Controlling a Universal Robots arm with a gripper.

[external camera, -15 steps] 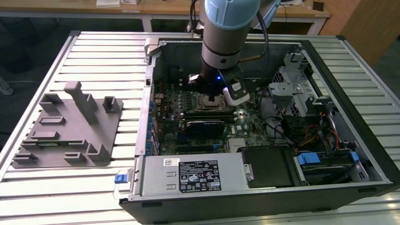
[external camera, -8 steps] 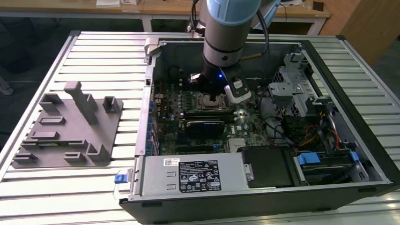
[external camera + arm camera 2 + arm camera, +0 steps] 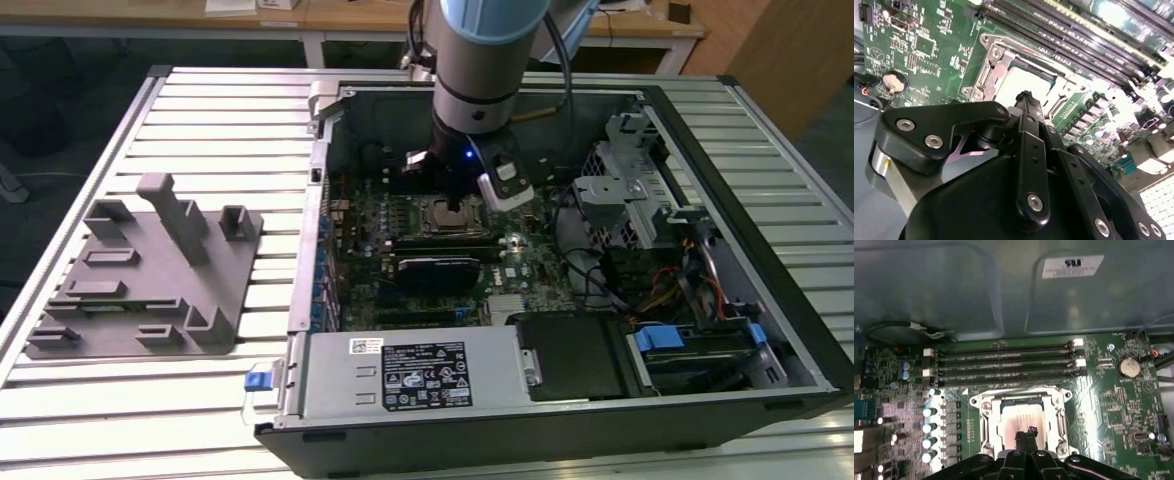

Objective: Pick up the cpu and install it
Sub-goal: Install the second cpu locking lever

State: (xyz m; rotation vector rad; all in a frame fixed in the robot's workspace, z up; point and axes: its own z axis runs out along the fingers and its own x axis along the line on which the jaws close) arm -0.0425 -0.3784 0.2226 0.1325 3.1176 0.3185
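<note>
The cpu lies flat inside the metal-framed socket on the green motherboard, its pale shiny top catching the light. In the second wrist view the cpu sits just beyond my fingertips. My gripper hangs over the near edge of the chip with its two black fingers pressed together and nothing between them. In the second wrist view the gripper tips reach the chip's edge; whether they touch it I cannot tell. From the exterior view the gripper stands upright over the socket in the open computer case.
Memory slots run along one side of the socket and a coin battery sits nearby. A power supply, a drive cage and cables crowd the case. A grey fixture block rests on the slatted table at the exterior view's left.
</note>
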